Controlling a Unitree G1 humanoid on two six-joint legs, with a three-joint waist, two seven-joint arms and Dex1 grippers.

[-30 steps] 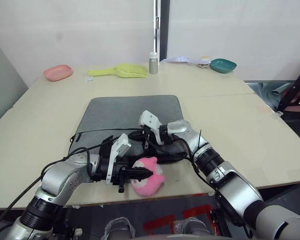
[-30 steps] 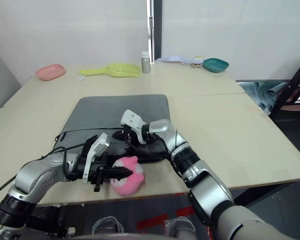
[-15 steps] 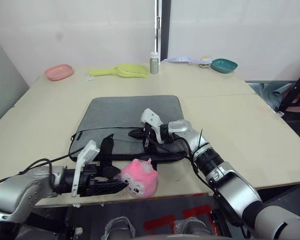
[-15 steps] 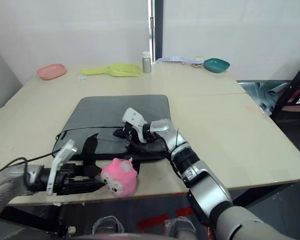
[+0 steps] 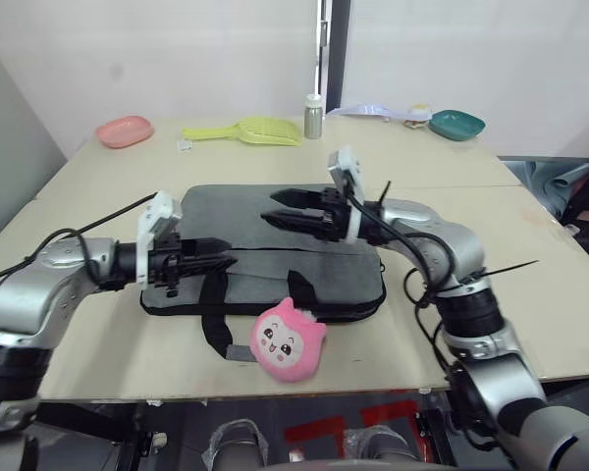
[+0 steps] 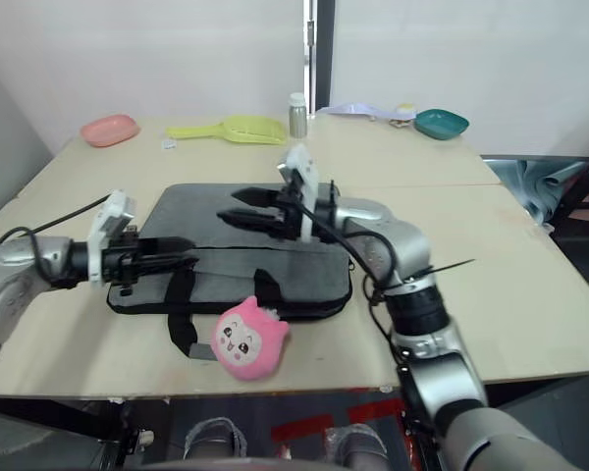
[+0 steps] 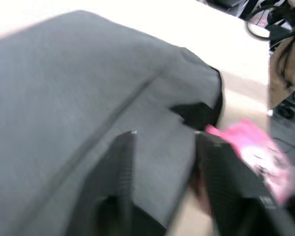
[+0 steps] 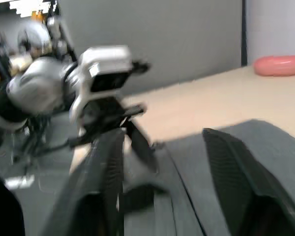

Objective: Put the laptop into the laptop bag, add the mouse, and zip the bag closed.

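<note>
Left end effector (image 7: 162,189) over the grey laptop bag (image 7: 64,98), fingers (image 7: 119,177) parted — black handle patch at the bag's edge, pink plush toy (image 7: 248,147) just beyond on the counter (image 7: 147,24).

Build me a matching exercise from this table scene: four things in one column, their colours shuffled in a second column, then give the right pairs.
Things:
1. laptop bag
2. plush toy
3. scoop
4. bowl at the far right of the table

Colours:
A. yellow-green
B. teal
C. grey with black edging
D. pink

Pairs: 1-C, 2-D, 3-A, 4-B
</note>
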